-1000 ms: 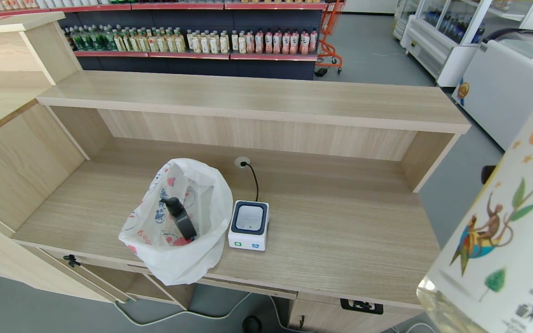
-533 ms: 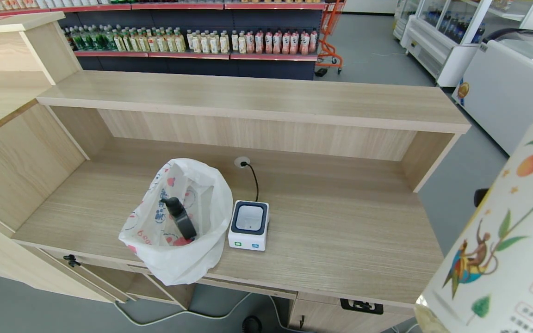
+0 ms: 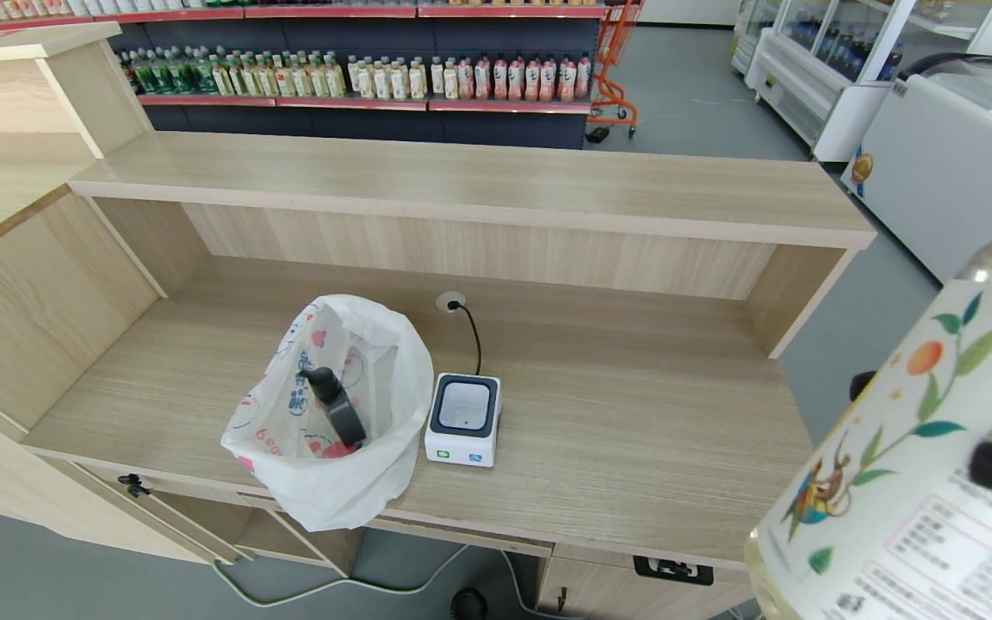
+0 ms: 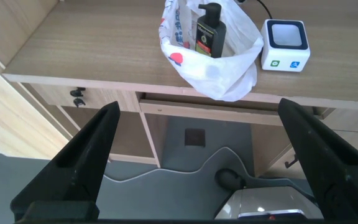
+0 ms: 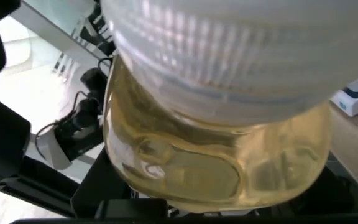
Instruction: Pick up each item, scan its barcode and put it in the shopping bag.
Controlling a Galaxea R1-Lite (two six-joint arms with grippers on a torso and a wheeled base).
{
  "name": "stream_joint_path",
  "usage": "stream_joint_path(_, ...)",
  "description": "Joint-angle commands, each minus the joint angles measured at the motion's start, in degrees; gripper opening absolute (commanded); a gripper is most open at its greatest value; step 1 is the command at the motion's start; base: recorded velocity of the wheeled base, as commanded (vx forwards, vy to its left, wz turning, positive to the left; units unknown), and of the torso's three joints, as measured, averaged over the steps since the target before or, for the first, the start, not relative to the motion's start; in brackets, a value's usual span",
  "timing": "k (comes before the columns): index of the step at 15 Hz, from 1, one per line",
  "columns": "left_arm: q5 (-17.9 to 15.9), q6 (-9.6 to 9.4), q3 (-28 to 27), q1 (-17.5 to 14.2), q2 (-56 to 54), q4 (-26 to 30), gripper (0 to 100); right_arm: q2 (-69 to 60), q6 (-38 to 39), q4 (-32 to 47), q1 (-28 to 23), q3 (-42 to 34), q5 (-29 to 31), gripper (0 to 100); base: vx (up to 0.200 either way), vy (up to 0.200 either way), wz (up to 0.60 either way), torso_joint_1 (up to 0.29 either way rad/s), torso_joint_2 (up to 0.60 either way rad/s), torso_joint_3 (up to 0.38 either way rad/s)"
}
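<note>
Yellow-liquid clear bottle [image 3: 892,517], white leafy label; right jaws gripping it; left jaws spread.

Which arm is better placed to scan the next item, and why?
Right: it holds the bottle raised beside the counter; the left gripper is open and empty, back from the scanner.
</note>
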State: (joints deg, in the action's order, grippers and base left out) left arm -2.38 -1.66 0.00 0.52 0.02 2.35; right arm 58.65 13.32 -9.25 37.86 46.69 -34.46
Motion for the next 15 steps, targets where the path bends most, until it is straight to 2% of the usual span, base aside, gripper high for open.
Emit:
stream_joint_path(1,0.0,-0.01,0.0,0.0,-0.02,0.02,100,4.19,-22.29,-0.42,-12.46,-6.26,6.69,0,0.0,0.0,0.0,0.0,0.0,0.0)
stream_joint_path(2,0.0,-0.01,0.0,0.0,-0.02,0.02,100,5.51,-33.1,-0.68,-17.03,-8.11,11.08,0,0.0,0.0,0.0,0.0,0.0,0.0)
stream_joint_path(3,0.0,-0.01,0.0,0.0,-0.02,0.02,100,5.77,-37.32,-1.56,-19.85,-9.51,13.54,0,0.0,0.0,0.0,0.0,0.0,0.0)
stream_joint_path(4,0.0,-0.01,0.0,0.0,-0.02,0.02,100,5.6,-38.02,-2.88,-21.25,-10.65,14.78,0,0.0,0.0,0.0,0.0,0.0,0.0)
stream_joint_path(5,0.0,-0.01,0.0,0.0,0.06,0.02,100,5.42,-39.25,-7.71,-21.78,-13.38,19.52,0,0.0,0.0,0.0,0.0,0.0,0.0)
stream_joint_path(7,0.0,-0.01,0.0,0.0,-0.02,0.02,100,6.04,-40.92,-11.58,-22.31,-15.31,23.48,0,0.0,0.0,0.0,0.0,0.0,0.0)
stream_joint_path(10,0.0,-0.01,0.0,0.0,-0.02,0.02,100,9.55,-47.87,-16.06,-27.23,-17.51,24.36,0,0.0,0.0,0.0,0.0,0.0,0.0)
stream_joint_path(11,0.0,-0.01,0.0,0.0,-0.02,0.02,100,11.75,-50.59,-20.1,-28.2,-18.13,24.36,0,0.0,0.0,0.0,0.0,0.0,0.0)
stream_joint_path(13,0.0,-0.01,0.0,0.0,-0.02,0.02,100,15.88,-54.02,-28.19,-28.37,-19.0,24.27,0,0.0,0.0,0.0,0.0,0.0,0.0)
stream_joint_path(15,0.0,-0.01,0.0,0.0,-0.02,0.02,100,17.2,-54.72,-30.83,-28.02,-19.0,24.27,0,0.0,0.0,0.0,0.0,0.0,0.0)
